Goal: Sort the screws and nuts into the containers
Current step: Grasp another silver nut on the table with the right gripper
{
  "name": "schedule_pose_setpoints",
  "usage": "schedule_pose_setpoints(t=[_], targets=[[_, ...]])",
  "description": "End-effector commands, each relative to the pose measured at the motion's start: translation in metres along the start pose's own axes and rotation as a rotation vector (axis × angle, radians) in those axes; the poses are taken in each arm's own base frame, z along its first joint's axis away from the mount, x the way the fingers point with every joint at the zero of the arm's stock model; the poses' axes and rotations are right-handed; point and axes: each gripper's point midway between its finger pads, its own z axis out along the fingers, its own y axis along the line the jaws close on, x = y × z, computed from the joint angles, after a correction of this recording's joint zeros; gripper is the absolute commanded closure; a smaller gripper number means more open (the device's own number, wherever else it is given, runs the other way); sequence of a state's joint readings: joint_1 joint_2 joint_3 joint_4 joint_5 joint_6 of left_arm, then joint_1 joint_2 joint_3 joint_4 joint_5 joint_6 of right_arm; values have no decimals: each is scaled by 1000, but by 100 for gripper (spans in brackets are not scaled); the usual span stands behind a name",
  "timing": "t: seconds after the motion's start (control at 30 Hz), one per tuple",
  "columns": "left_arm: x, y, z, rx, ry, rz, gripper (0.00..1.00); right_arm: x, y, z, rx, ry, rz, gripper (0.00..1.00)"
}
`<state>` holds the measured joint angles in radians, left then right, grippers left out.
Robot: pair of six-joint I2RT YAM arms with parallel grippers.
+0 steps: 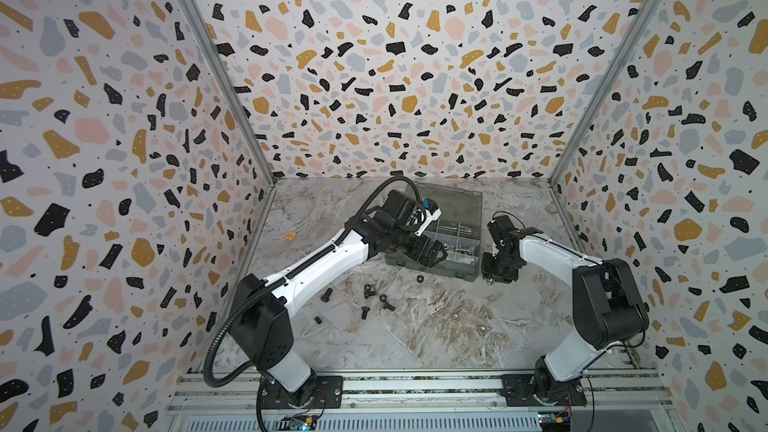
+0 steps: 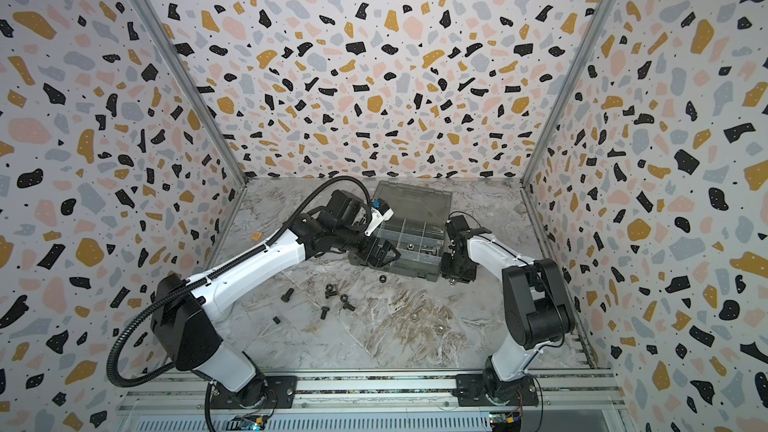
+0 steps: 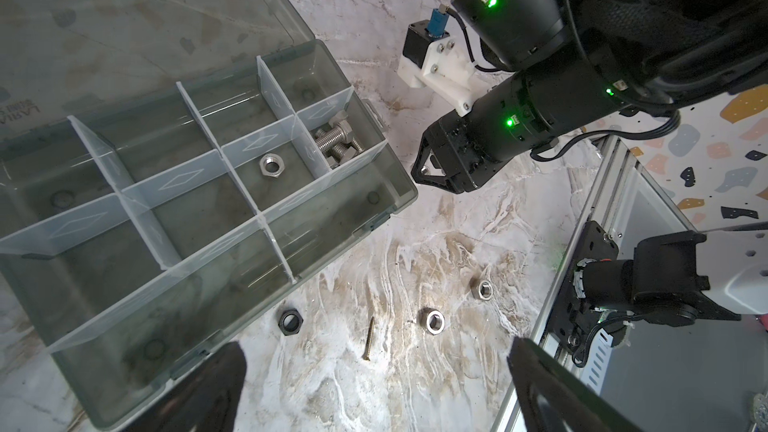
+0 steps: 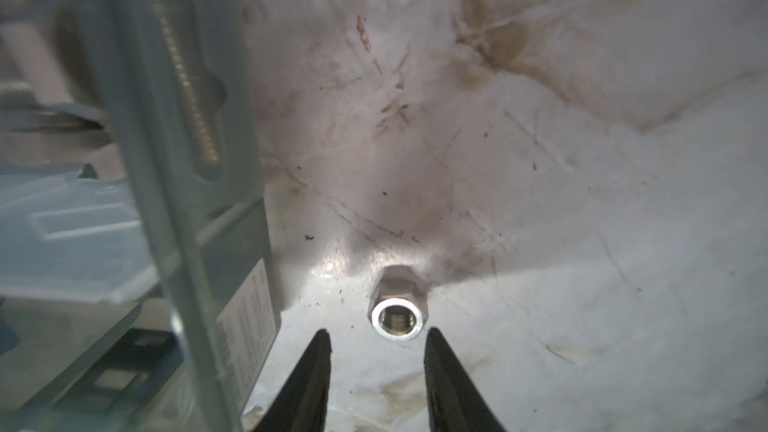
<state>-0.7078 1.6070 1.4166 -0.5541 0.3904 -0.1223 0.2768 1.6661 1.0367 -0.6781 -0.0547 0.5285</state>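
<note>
The smoky-grey organiser box lies open at the back, and its containers are split by clear dividers. One compartment holds a silver nut, and the one beside it holds silver bolts. My left gripper hangs wide open over the box's front edge with nothing in it. My right gripper is low at the box's right end, open, with a silver nut just beyond its tips on the table. Black screws and black nuts lie scattered in front of the box.
On the marble table lie two more silver nuts, a black nut and a thin brass screw. The box's side wall stands close beside my right fingers. An aluminium rail runs along the table's front.
</note>
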Motion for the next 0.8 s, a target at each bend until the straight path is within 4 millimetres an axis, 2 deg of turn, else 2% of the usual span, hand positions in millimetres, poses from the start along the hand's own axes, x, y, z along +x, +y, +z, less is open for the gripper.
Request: schedule_pose_setpoints(t=[0.0,0.4,0.7,0.77], targets=[[-12,-4,-13,-12,-42,32,0,1,-5,2,21,5,-7,60],[-11,-2,-7,-2,-29,39,0,5,-14,15,49,44,2,61],[-9,-1,-6,-5,-25,38,0,6,-17,22,59,62,1,65],[-8,-1,-6,-7,-22,37,0,7,-17,23,58,67,0,70]])
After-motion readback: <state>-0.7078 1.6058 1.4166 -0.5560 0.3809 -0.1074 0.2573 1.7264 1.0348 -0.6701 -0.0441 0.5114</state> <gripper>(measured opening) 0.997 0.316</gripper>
